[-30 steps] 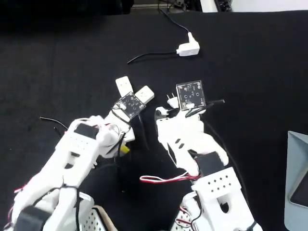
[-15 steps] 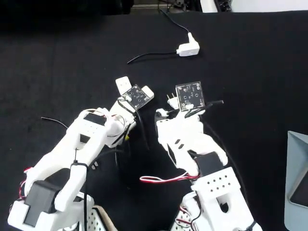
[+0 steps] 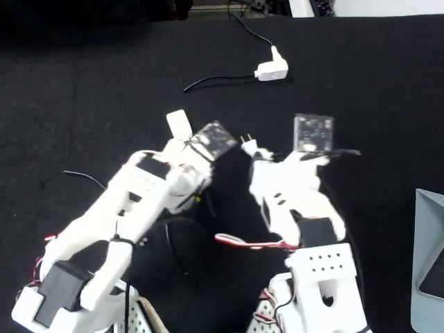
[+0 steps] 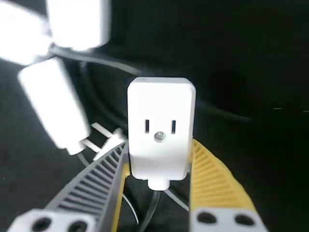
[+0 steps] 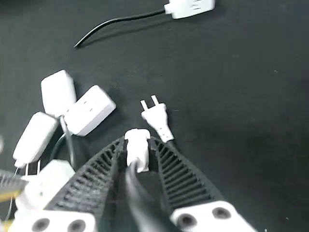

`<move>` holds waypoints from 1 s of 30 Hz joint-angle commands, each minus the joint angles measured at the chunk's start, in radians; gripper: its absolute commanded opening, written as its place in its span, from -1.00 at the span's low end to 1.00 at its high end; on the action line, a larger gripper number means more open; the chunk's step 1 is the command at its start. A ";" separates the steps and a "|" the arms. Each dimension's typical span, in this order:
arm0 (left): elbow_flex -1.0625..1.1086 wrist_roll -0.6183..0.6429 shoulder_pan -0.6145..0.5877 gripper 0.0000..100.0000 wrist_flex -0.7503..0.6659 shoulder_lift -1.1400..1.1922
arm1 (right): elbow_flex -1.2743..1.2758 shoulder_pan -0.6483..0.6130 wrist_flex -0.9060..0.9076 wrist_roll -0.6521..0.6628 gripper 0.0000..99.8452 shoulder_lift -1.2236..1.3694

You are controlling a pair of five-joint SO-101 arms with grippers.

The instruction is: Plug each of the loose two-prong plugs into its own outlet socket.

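My left gripper [image 4: 157, 146] is shut on a white outlet socket [image 4: 161, 126], its slotted face turned to the wrist camera. A white two-prong plug [image 4: 54, 107] lies close beside that socket, prongs pointing away from it. In the high view the left gripper [image 3: 198, 154] sits left of centre, next to a white block [image 3: 179, 123]. My right gripper [image 5: 137, 142] is shut on a small white plug piece [image 5: 137, 151] on a black cable. Just beyond its tips lies a loose two-prong plug [image 5: 157, 117] [image 3: 248, 145], with the right gripper [image 3: 267, 158] beside it.
Several white sockets [image 5: 89, 110] cluster between the arms on the black table [image 3: 361, 83]. Another white socket [image 3: 271, 69] with a black cable lies at the far side. A grey bin [image 3: 429, 263] stands at the right edge. Loose wires trail near both arm bases.
The left arm has stretched forward and to the right with the socket in its gripper. The right arm has swung to the right and forward. The loose plug has stayed put.
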 commanded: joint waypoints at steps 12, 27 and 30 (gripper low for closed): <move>-0.110 0.172 0.156 -0.49 0.087 -0.084 | -0.071 0.101 -0.080 -0.054 -0.98 0.004; 0.005 0.167 0.242 -0.53 -0.032 0.049 | -0.071 0.101 -0.078 -0.054 -0.98 0.004; -0.047 0.166 0.217 -0.53 -0.038 0.147 | -0.071 0.101 -0.078 -0.054 -0.98 0.004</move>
